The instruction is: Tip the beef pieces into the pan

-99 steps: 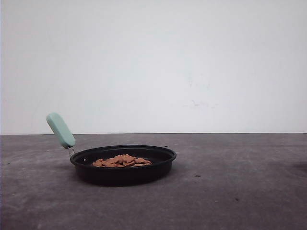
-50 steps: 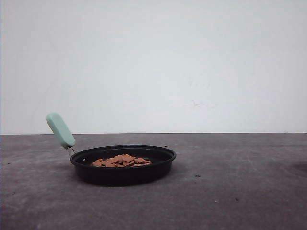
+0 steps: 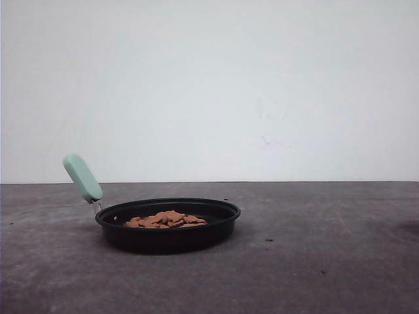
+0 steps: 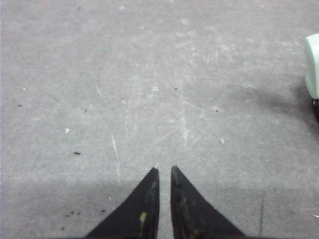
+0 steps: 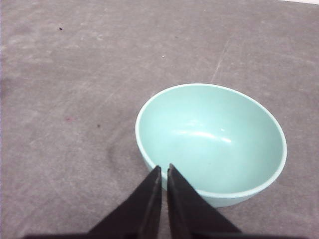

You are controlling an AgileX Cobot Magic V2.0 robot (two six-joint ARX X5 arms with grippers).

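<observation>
The black pan [image 3: 216, 226] sits on the grey table left of centre, its mint-green handle [image 3: 83, 178] pointing up and to the left. A heap of orange-brown beef pieces [image 3: 167, 219] lies inside it. My left gripper [image 4: 164, 170] hovers over bare table with its jaws shut on nothing, and the handle's end [image 4: 312, 72] shows off to one side of it. My right gripper [image 5: 164, 168] is shut and holds nothing; its tips stand in front of the near rim of an empty teal bowl [image 5: 212, 142].
The grey tabletop [image 3: 327, 248] is scuffed, with a few dark specks. A white wall [image 3: 262, 85] rises behind the table's far edge. The teal bowl stands upright on the table.
</observation>
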